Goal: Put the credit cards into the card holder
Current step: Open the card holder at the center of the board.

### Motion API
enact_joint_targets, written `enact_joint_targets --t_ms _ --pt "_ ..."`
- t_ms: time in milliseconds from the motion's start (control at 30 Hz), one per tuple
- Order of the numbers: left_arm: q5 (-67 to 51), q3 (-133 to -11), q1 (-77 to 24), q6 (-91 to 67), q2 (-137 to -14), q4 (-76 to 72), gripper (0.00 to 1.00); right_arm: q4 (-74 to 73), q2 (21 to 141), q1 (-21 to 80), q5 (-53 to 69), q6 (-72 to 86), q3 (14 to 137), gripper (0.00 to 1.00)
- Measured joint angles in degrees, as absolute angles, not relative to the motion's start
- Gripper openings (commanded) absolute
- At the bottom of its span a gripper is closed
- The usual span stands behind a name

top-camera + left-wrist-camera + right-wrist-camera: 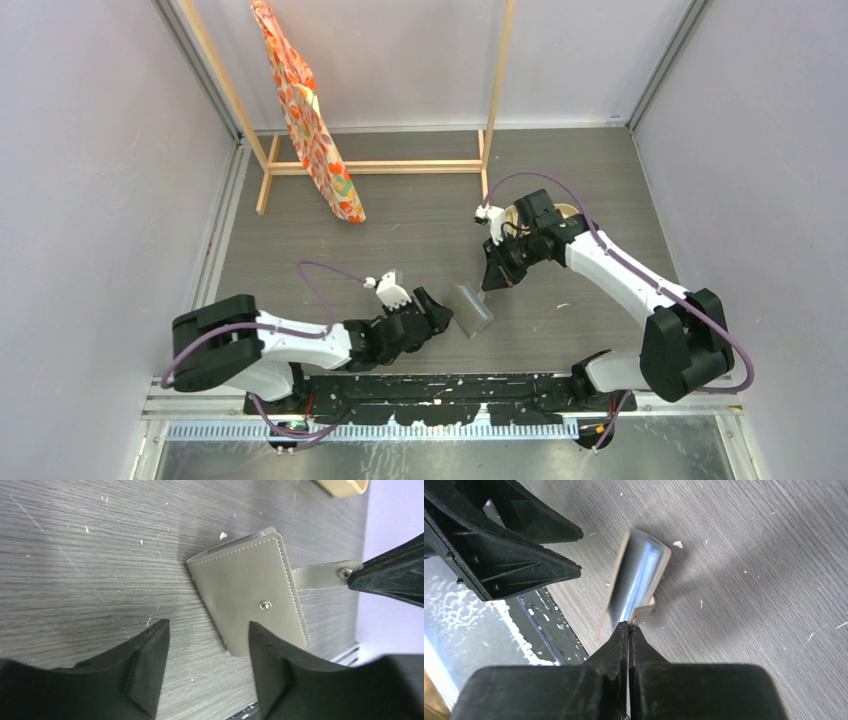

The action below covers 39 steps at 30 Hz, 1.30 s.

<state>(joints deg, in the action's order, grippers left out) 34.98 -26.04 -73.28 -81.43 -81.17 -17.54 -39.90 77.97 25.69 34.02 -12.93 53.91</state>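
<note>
Top cam: the card holder (472, 308) is held tilted up by its strap just right of frame centre, w/ your left gripper (437, 312) just beside its left edge and your right gripper (495, 278) at its upper-right corner. No credit cards can be made out here. Left wrist cam: the holder sits centre-right, stud up. Its strap (320, 575) stretches toward the right edge of frame, where the right arm's dark fingers (395, 572) cover its end. The left jaws stand well apart w/ bare table and the holder's lower-left corner between them. One finger (272, 670) overlaps the holder's lower corner; touching or just above it, can't tell. A beige tray (345, 485) shows at top right, contents out of view. Right wrist cam: jaws pinched fully together on the strap's pale tip at bottom centre, w/ the holder's silvery-blue inside showing edge-on above them. Risks, as judged: you've only got a thin tab, so a pull up or sideways could slip it out of the pinch. It could also drag the whole holder across the table, since the left side isn't pinning it. Closing the left jaws now could nudge the holder or clip the right fingers, bc both tools crowd one small case.
</note>
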Motion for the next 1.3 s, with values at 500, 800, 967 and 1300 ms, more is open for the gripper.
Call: enact_joint_targets --t_ms 500,800,967,1300 --pt "27.3 -21.7 -72.4 -71.6 -71.7 -22.9 0.98 -41.4 76.1 22.6 45.7 -12.2 53.9 0.01" --pt "27.5 -25.8 -72.0 -77.0 -77.6 -21.1 0.58 -41.6 76.1 22.6 46.0 -12.2 53.9 0.01" --pt "28.2 -25.1 -71.9 -78.6 -78.3 -19.9 0.56 -41.6 76.1 22.6 45.1 -12.1 53.9 0.01" --pt "29.2 -19.5 -71.9 -78.6 -76.8 -24.0 0.44 -41.6 78.0 22.6 40.8 -12.0 53.9 0.01"
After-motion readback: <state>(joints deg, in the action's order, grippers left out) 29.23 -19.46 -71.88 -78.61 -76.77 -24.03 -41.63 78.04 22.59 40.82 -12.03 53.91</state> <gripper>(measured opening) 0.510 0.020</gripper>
